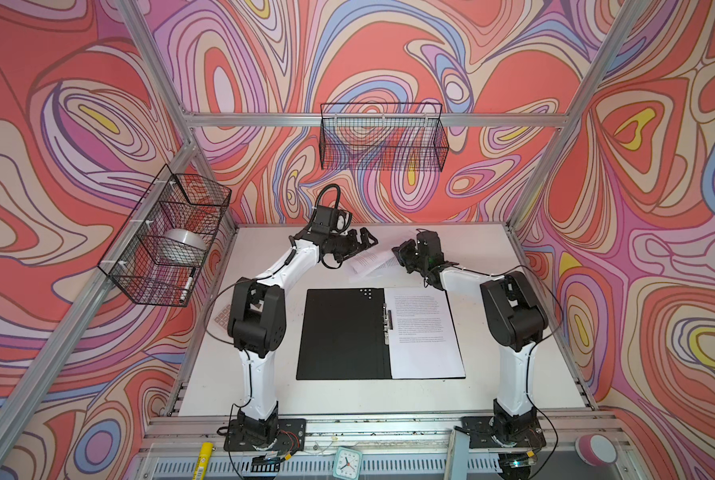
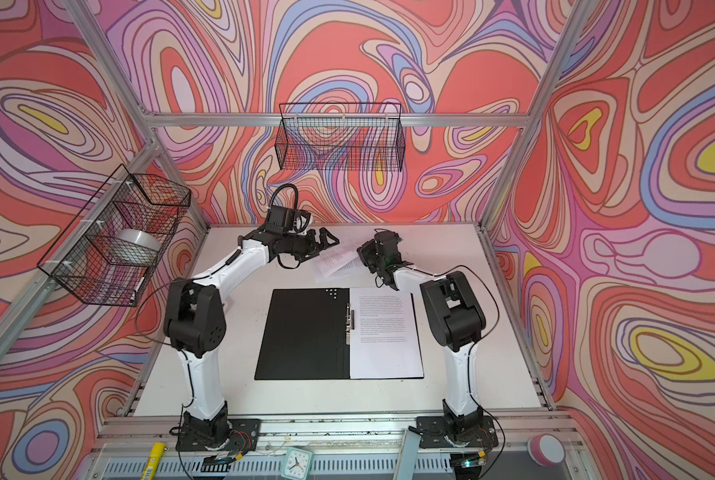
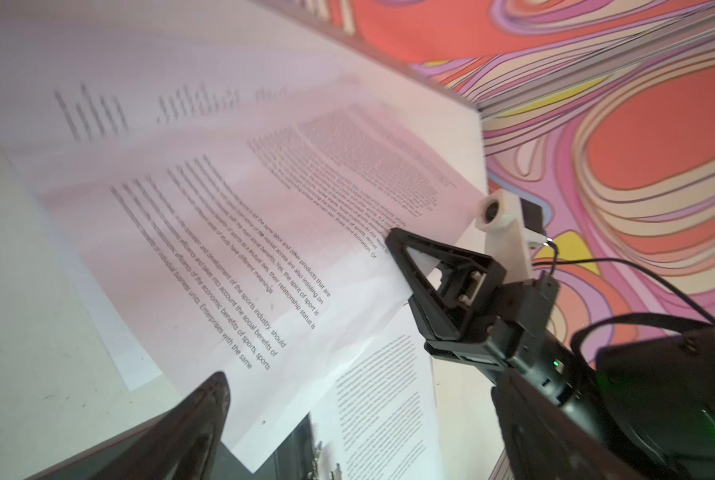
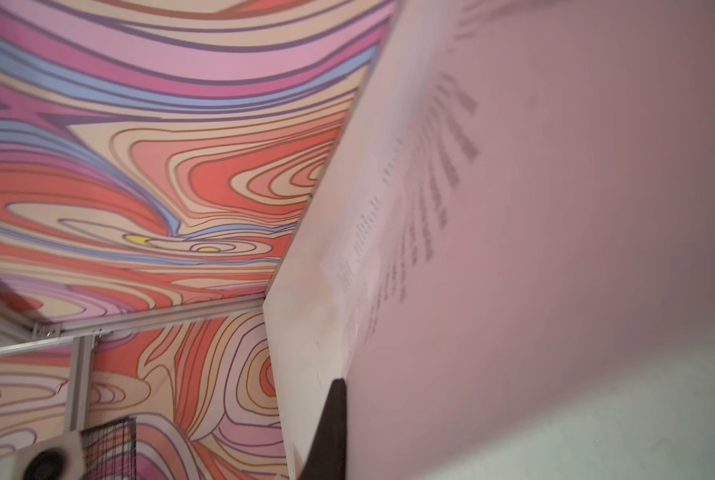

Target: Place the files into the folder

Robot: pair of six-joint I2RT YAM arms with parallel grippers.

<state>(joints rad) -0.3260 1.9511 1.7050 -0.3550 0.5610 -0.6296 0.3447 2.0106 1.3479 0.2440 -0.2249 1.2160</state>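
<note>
Where the left wrist view comes close, print on the files (image 3: 264, 257) reads "the economic benefits of sports"; both top views show it too small to read. The files lie on the table (image 1: 347, 395) behind the open folder (image 1: 341, 332), whose right half carries one sheet (image 1: 424, 336). The right pincer (image 1: 397, 254) pinches the top file's edge; the right wrist view gives only blurred paper. The left pincer (image 1: 369, 241) stands spread, near the files.

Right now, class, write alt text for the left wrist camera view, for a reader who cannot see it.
The right claw pinches the edge of a printed sheet, holding it raised over a second sheet on the white table. A swirling red and pink wall fills the background.
</note>
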